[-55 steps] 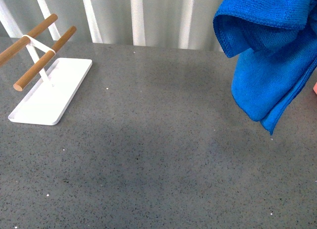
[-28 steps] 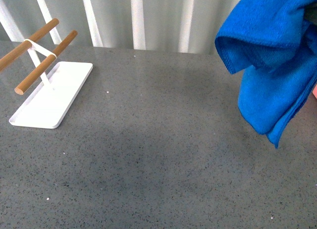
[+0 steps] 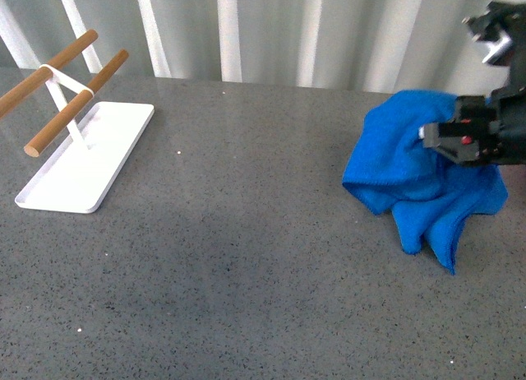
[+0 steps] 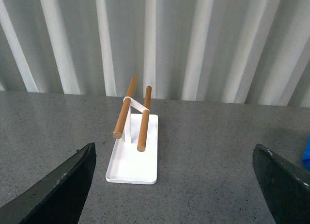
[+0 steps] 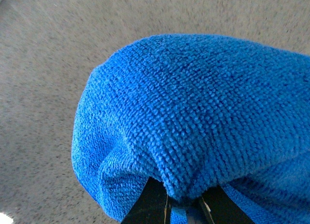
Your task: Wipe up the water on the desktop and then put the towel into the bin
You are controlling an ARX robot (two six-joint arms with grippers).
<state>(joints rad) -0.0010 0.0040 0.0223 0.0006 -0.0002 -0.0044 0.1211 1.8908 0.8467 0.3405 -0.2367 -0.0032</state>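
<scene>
Toward the right edge of the desktop, the towel lay in a crumpled blue heap, its lower folds spread on the speckled grey surface. The right gripper was clamped on a raised bunch of the cloth; the right wrist view showed its dark fingers pinched together with a fold between them. The left gripper hung above the desktop, jaws spread wide and holding nothing. Near the far left corner stood a white tray carrying two wooden rods on a white stand, well apart from the towel. Beyond the far edge rose a ribbed pale wall.
</scene>
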